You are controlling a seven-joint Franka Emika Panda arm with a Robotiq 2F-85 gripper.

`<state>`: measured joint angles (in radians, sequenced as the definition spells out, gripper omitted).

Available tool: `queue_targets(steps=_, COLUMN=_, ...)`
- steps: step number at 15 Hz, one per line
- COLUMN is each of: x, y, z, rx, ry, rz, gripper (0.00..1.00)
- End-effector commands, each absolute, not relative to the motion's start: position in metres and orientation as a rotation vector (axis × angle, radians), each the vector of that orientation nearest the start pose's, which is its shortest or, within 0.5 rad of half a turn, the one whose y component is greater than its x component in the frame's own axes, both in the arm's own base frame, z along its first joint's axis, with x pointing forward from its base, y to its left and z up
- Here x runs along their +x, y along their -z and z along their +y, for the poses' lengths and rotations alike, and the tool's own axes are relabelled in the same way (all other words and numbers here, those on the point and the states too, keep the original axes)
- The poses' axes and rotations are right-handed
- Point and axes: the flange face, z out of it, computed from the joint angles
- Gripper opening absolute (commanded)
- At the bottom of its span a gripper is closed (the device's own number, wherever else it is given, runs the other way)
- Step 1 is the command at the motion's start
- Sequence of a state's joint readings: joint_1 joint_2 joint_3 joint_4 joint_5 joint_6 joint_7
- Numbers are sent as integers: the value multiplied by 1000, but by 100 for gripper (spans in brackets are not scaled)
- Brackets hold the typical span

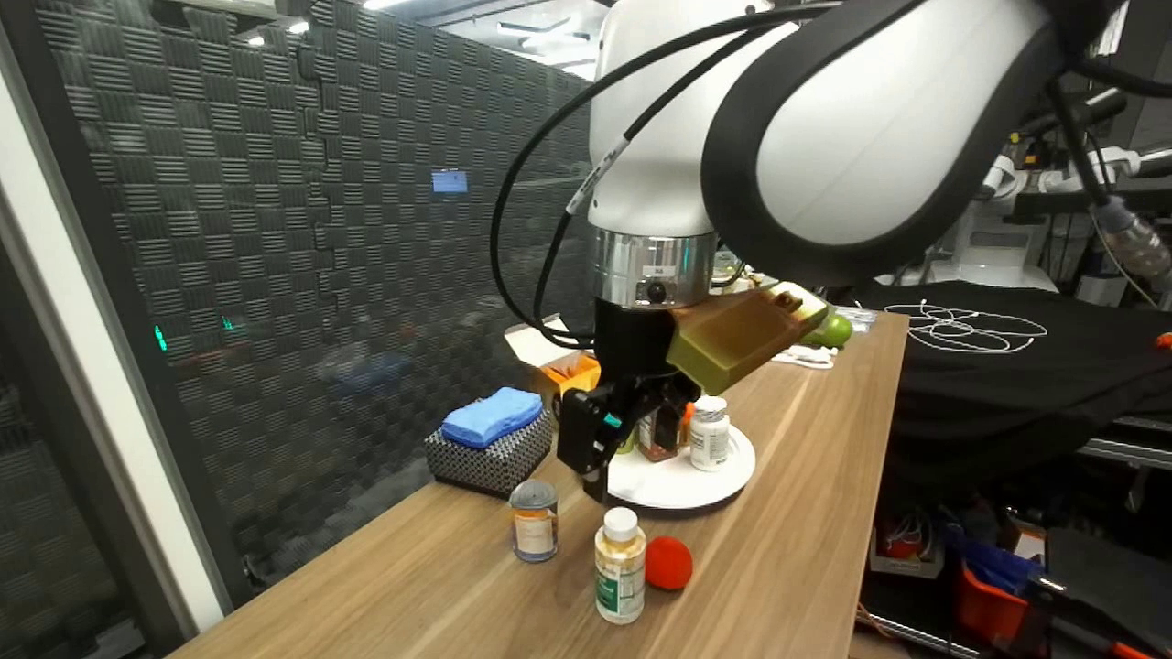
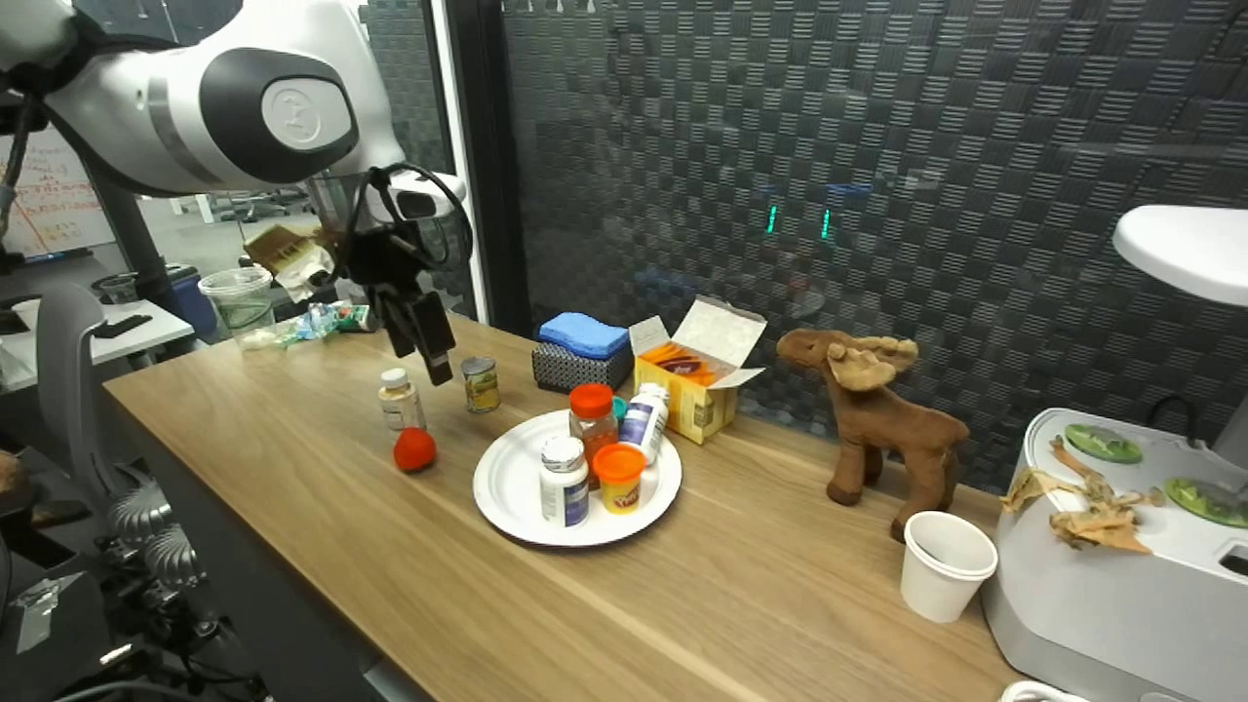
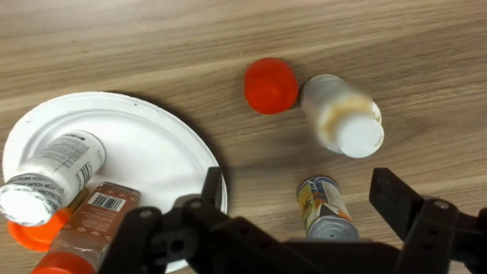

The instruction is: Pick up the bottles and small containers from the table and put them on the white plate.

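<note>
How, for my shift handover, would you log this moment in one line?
hand: open, empty | white plate: several containers | table: short can, white-capped bottle, both unplaced

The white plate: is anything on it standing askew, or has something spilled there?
Yes: in an exterior view, the white bottle nearest the open yellow box looks tilted, while the red-capped jar beside it stands upright. No spill shows on the plate.

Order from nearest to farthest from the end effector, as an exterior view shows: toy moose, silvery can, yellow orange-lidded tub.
1. Silvery can: standing close to the end effector.
2. Yellow orange-lidded tub: on the white plate.
3. Toy moose: beyond the plate, further right.
</note>
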<state>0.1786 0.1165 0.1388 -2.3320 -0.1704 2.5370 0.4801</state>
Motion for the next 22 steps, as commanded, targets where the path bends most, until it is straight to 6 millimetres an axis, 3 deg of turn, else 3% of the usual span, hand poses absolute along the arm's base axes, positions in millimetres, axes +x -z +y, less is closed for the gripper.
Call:
queue_targets(steps=1, x=507, y=-298, z=167, rx=-3172, ry=130, rz=23, gripper=100)
queue_targets(steps=4, x=506, y=-293, z=167, rx=-3172, ry=92, rz=12, gripper=100)
queue_targets(steps=8, x=502, y=-280, z=191, rx=-3154, ry=90, rz=-27, gripper=100)
queue_targets(steps=14, x=502, y=-278, z=208, rx=-3155, ry=104, rz=-69, gripper=100)
queue_targets(steps=17, x=504, y=-281, z=207, rx=-3155, ry=124, rz=-61, gripper=100)
queue_targets(steps=22, x=510, y=-290, z=188, rx=-3158, ry=150, rz=-19, gripper=100)
